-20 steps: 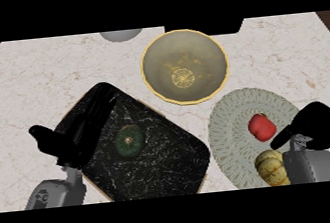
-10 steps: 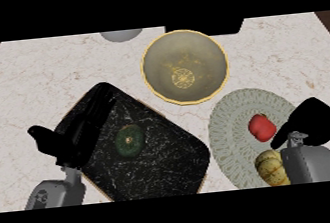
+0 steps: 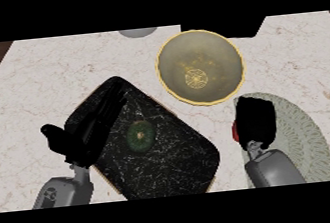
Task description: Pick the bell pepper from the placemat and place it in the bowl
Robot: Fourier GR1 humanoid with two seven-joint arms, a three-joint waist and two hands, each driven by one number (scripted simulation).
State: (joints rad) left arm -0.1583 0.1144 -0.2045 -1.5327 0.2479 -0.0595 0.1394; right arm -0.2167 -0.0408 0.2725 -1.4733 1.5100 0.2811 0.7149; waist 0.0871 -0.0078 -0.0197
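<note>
You have a green squash lying on the black, white-veined board (image 3: 175, 169), a little above and left of the board's middle, with nothing holding it. The robot's left hand (image 3: 89, 135) lies over the board's left edge, just beside the squash on its left. Its fingers are stretched out straight towards the board's upper corner, its thumb points off to the left over the pale marble counter (image 3: 43, 85), and it grips nothing.

The round olive bowl with a yellow rim (image 3: 214, 48) stands above and right of the board, close to its upper edge, and is well apart from both hands.

Your right hand (image 3: 256, 120) is over the left part of the grey-green patterned placemat (image 3: 305, 135). It covers most of the red bell pepper, and you cannot tell whether this hand is open or closed.

At the counter's far edge you see a grey rounded object (image 3: 138, 32) and a black block (image 3: 223, 29).
</note>
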